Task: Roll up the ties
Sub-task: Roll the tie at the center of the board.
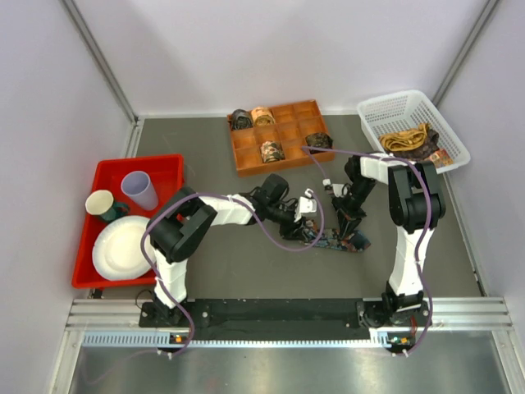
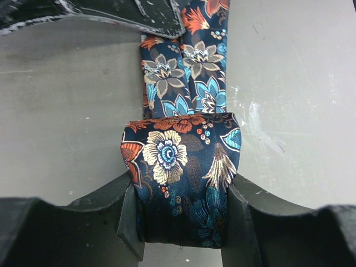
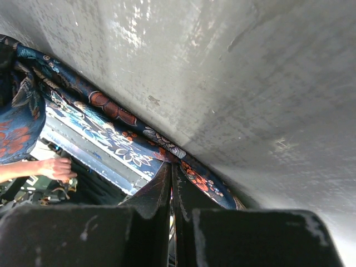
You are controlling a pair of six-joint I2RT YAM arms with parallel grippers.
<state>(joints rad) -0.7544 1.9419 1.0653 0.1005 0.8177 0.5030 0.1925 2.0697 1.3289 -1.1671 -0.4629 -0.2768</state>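
Note:
A dark floral tie [image 1: 343, 241] lies on the grey table between the two arms. Its near end is rolled into a coil [image 2: 181, 167], and my left gripper [image 2: 183, 222] is shut on that coil, one finger against each side. The flat, doubled length of the tie [image 2: 186, 78] runs away from the coil toward the right gripper [image 2: 139, 16]. In the right wrist view the tie [image 3: 117, 114] stretches across the frame, and my right gripper [image 3: 175, 169] is shut with its tips pinched on the tie's edge. From above, the left gripper [image 1: 316, 230] and right gripper [image 1: 351, 226] sit close together.
An orange compartment tray [image 1: 297, 131] at the back holds several rolled ties [image 1: 271, 151]. A white basket [image 1: 394, 103] at the back right holds unrolled ties [image 1: 410, 141]. A red tray [image 1: 164, 168] on the left carries two cups and a white plate [image 1: 123, 246]. Purple cables loop over both arms.

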